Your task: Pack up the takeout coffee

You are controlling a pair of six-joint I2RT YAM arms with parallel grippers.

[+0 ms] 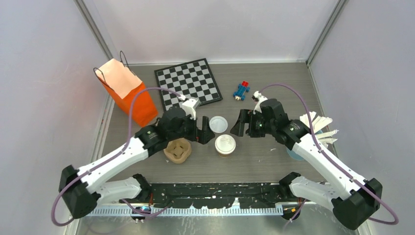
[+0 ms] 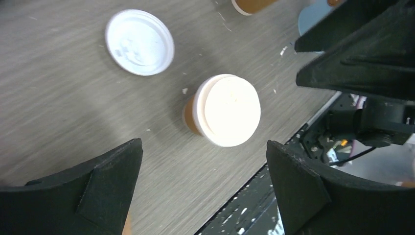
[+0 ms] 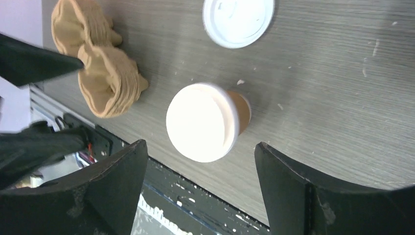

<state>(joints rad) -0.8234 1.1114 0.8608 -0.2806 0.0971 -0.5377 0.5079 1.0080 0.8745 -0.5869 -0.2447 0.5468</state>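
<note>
Standing upright on the grey, wood-grained table (image 1: 274,83): one small brown kraft-paper cup (image 1: 225,145) under a smooth round white lid, just right of the lumpy tan moulded-pulp tray (image 1: 177,151) and outside its wells. Lying flat just beyond: a loose white lid (image 1: 218,124). Orange paper bag (image 1: 128,93) upright at far left, contents unseen. Left gripper (image 2: 201,149) and right gripper (image 3: 200,146) both spread wide, flanking the cup from above — holding nothing, touching nothing.
</note>
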